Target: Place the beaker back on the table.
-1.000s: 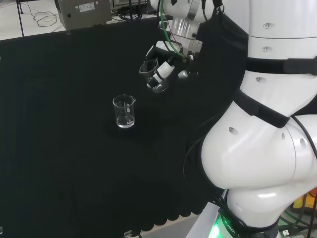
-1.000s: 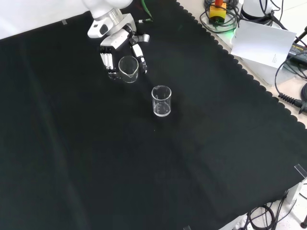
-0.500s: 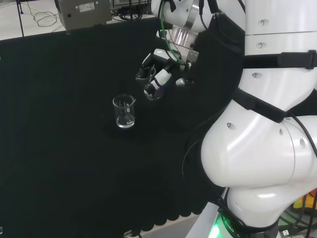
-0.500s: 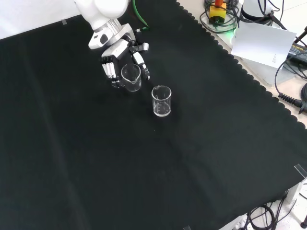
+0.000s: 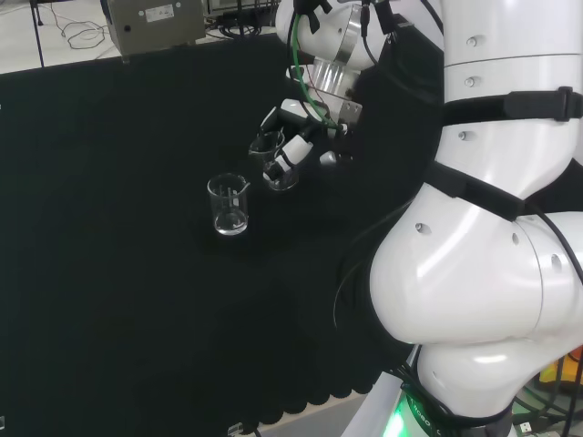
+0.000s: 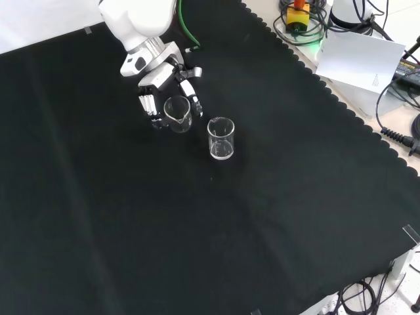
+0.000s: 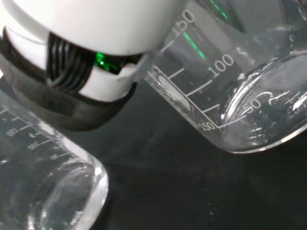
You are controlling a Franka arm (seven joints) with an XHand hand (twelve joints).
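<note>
Since a second earlier, your hand (image 6: 157,88) had come down and moved toward the standing beaker (image 6: 221,138); in the head view the held beaker (image 5: 273,160) sat lower and closer to it than before. The standing beaker itself had not shifted.

Your fingers (image 6: 147,104) were curled round the held beaker (image 6: 178,113), thumb on one side and fingers on the other, gripping its wall. That beaker was tilted, with its long axis leaning off vertical and its mouth and spout facing up toward the front camera. In the wrist view its base (image 7: 254,124) hung just above the black cloth of the surface (image 6: 275,216), and whether it touched was unclear. It sat in the far part of the surface in the front view, well away from the scalloped edge, just beside the standing beaker (image 7: 45,191).
</note>
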